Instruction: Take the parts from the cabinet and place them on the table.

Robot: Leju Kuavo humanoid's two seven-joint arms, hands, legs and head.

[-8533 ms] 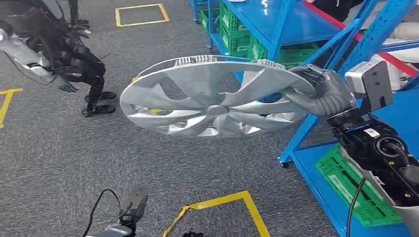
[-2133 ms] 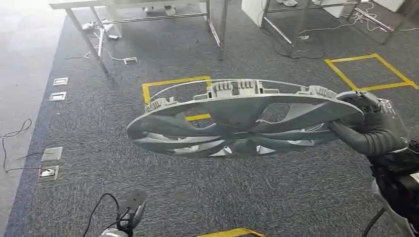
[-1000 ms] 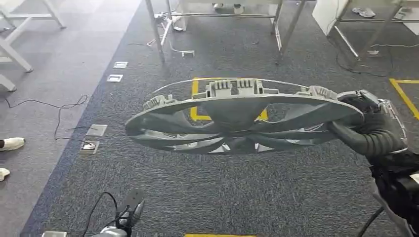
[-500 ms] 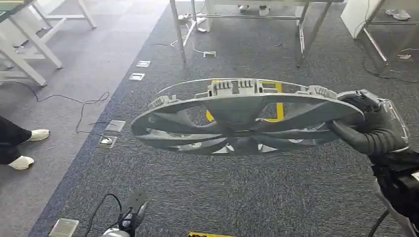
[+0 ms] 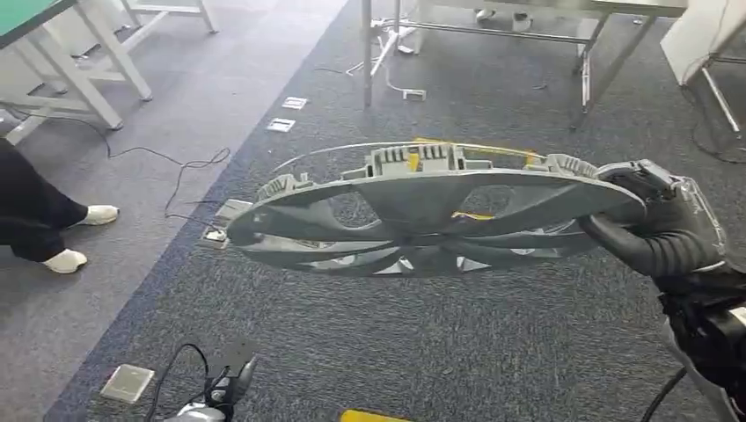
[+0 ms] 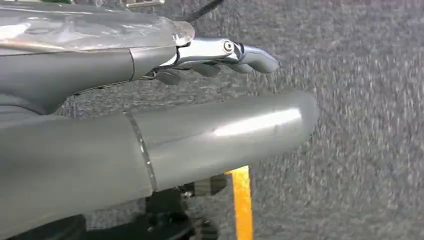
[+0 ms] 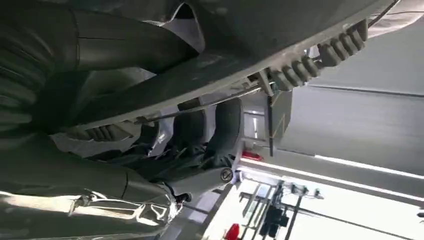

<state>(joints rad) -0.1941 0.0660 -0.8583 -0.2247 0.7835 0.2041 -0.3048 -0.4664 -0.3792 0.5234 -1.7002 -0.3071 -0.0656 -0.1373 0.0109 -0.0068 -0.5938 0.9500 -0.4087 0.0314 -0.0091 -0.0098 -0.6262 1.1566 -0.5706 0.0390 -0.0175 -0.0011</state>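
Observation:
A large silver wheel cover (image 5: 422, 211) hangs nearly flat in mid-air over the carpet, its ribbed back side up. My right hand (image 5: 655, 224) grips its right rim, fingers over the edge. In the right wrist view the rim of the wheel cover (image 7: 225, 60) crosses close in front of the camera, with dark fingers (image 7: 200, 127) wrapped around it. My left hand (image 6: 220, 52) hangs low over the carpet with its fingers stretched out and nothing in it; in the head view my left hand (image 5: 230, 378) shows at the bottom edge.
A green-topped table (image 5: 35, 22) on white legs stands at the far left, and a metal-legged table (image 5: 493, 9) at the back. A person's dark leg and white shoes (image 5: 66, 246) are at the left. Cables, floor sockets (image 5: 127, 382) and yellow floor tape (image 5: 369, 415) lie on the grey carpet.
The whole scene has slid to the right as I turn left: the green table and the person's leg have come into view. The wheel cover stays held in my right hand.

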